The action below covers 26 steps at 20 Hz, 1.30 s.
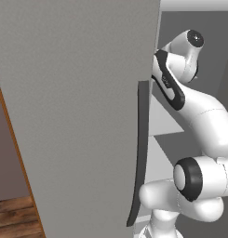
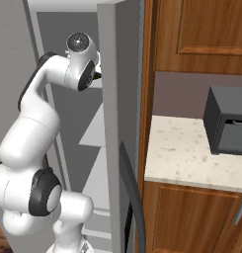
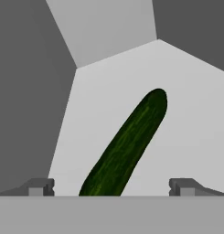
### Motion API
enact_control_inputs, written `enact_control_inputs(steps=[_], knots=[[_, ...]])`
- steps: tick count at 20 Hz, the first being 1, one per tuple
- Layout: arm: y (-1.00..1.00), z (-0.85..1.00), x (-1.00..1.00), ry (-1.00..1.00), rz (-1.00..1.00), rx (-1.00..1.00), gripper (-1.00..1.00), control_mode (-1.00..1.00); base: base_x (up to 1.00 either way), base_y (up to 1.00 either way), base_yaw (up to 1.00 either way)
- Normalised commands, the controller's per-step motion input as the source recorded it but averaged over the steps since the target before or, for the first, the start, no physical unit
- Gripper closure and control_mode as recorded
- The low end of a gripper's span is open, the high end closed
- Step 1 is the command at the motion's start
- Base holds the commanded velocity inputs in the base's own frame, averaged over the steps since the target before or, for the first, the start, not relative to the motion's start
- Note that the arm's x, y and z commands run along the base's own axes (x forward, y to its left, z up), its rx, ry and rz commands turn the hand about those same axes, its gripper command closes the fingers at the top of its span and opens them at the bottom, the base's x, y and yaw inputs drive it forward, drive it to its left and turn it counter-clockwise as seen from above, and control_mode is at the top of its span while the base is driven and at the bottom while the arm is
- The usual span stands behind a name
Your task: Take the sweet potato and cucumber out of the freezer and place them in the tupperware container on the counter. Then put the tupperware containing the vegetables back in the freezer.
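A green cucumber (image 3: 129, 144) lies on a white shelf (image 3: 186, 137) inside the freezer (image 1: 78, 116), slanting from the lower middle up to the right in the hand view. My gripper (image 3: 112, 187) is open, its two dark fingertips (image 3: 40, 186) standing wide apart on either side of the cucumber's near end without touching it. The arm (image 2: 38, 133) reaches into the freezer interior past the open door (image 2: 110, 99). The counter (image 2: 186, 153) lies to the right of the freezer. The sweet potato and the tupperware container are out of view.
The open freezer door with its long dark curved handle (image 1: 141, 148) stands close beside the arm. A dark-grey microwave (image 2: 226, 121) sits on the counter, under brown wall cabinets (image 2: 196, 34). Grey inner walls (image 3: 26, 91) close in around the shelf.
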Motion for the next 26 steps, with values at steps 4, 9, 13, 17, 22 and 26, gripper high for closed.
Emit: enact_control_inputs(steps=[4,9,13,17,22,26], knots=[[0.0,-0.09,0.3,0.0,-0.01,0.0,-1.0,-1.0,0.0,0.0,0.0],[-0.03,-0.09,0.17,0.0,-0.04,0.0,-1.0,-1.0,0.0,0.0,0.0],[-0.27,-0.07,0.04,0.02,-0.07,0.0,-1.0,-1.0,0.0,0.0,0.0],[-0.3,0.0,0.0,0.0,-0.01,0.02,-1.0,-1.0,0.0,0.0,0.0],[-0.15,0.0,0.08,0.02,0.0,0.06,-1.0,-1.0,0.0,0.0,0.0],[-0.27,-0.04,0.25,0.05,0.0,0.09,-1.0,-1.0,0.0,0.0,0.0]])
